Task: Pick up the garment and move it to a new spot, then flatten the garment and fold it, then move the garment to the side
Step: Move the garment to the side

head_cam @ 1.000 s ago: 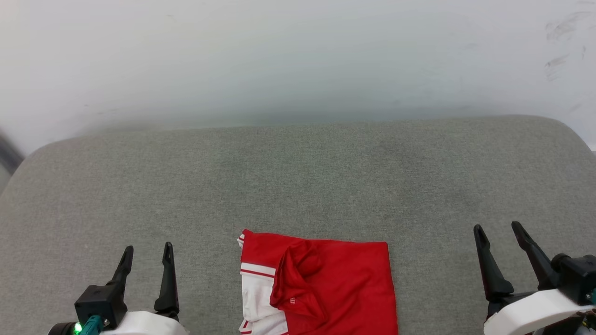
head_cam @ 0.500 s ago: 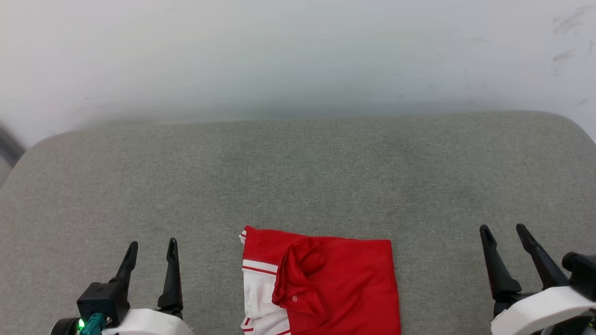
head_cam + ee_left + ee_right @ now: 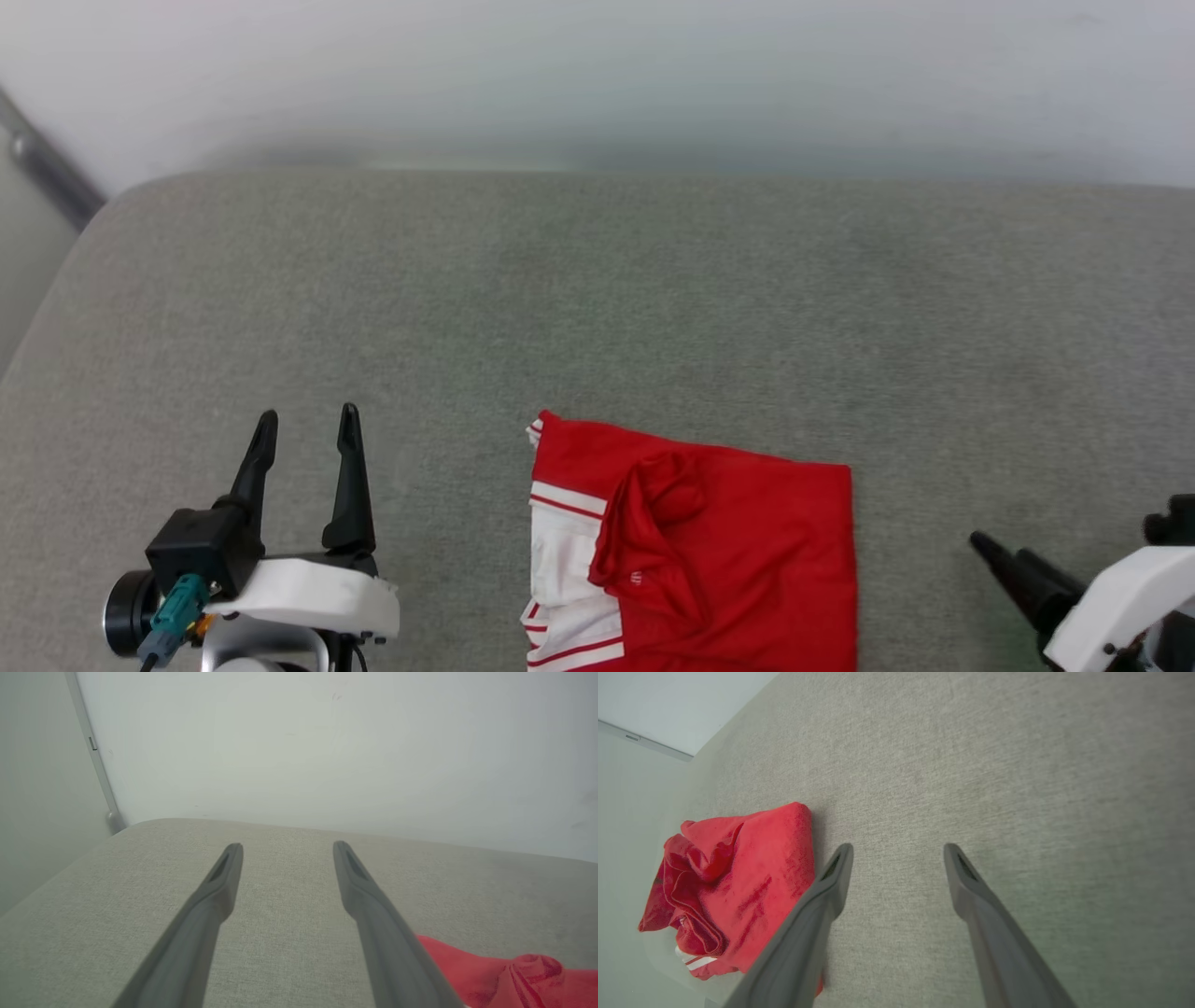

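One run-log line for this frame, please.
garment: folded, lying on grey cushion | left gripper: open, empty | right gripper: open, empty, beside garment

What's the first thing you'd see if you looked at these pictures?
The bright red garment jumps out first: it lies folded near the front edge of the plain grey cushion, with white striped sleeve trim showing on its left side. Next come the dark fingers of the left end effector and the right end effector, one on each side of it, both open and holding nothing.
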You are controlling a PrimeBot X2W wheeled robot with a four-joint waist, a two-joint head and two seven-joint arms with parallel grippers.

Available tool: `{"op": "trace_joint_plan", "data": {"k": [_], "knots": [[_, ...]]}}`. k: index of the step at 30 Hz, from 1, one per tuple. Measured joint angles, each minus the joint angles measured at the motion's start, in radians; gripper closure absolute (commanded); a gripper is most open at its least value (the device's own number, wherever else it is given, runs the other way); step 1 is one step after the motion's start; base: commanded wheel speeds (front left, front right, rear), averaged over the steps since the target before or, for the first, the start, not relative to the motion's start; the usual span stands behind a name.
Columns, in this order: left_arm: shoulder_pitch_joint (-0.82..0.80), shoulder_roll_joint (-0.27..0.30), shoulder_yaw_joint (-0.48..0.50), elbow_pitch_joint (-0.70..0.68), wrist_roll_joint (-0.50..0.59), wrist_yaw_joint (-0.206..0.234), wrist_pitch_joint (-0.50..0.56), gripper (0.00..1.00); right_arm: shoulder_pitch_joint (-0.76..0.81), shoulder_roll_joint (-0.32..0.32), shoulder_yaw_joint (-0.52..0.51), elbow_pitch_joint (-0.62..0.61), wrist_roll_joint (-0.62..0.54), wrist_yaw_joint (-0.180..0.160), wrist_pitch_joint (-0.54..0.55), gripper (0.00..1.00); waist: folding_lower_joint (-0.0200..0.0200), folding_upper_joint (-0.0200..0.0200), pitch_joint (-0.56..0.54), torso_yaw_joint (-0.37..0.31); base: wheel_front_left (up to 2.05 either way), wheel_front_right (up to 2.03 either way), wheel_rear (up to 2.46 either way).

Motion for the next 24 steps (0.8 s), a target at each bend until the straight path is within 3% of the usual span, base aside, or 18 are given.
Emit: {"op": "trace_joint_plan", "data": {"k": [6, 13, 14, 15, 21, 24], "knots": [[-0.036, -0.035, 0.017, 0.017, 0.025, -0.027, 0.000, 0.00, -0.050, 0.036, 0.072, 0.103, 0.148, 0.000, 0.108, 0.00, 0.0000, 0.0000, 0.059, 0.051, 0.00, 0.00, 0.00], [-0.050, -0.071, 0.046, 0.042, 0.050, -0.062, 0.000, 0.00, -0.089, 0.049, 0.147, 0.134, 0.284, 0.001, 0.180, 0.00, 0.0000, 0.0000, 0.107, 0.096, 0.00, 0.00, 0.00], [-0.050, -0.076, 0.049, 0.045, 0.052, -0.067, 0.000, 0.00, -0.093, 0.045, 0.159, 0.136, 0.287, 0.001, 0.182, 0.54, 0.0000, 0.0000, 0.110, 0.100, 0.00, 0.00, 0.00], [-0.050, -0.080, 0.051, 0.049, 0.056, -0.070, 0.000, 0.00, -0.097, 0.044, 0.167, 0.137, 0.297, 0.001, 0.186, 0.98, 0.0000, 0.0000, 0.110, 0.102, 0.00, 0.00, 0.00], [-0.045, -0.091, 0.073, 0.064, 0.070, -0.087, 0.000, 0.00, -0.105, 0.032, 0.227, 0.111, 0.317, 0.000, 0.166, 1.00, 0.0000, 0.0000, 0.093, 0.094, 0.00, 0.00, 0.00], [-0.032, -0.091, 0.078, 0.069, 0.077, -0.091, 0.000, 0.00, -0.135, -0.008, 0.275, 0.052, 0.290, 0.000, 0.153, 1.00, 0.0000, 0.0000, 0.076, 0.078, 0.00, 0.00, 0.00]]}}
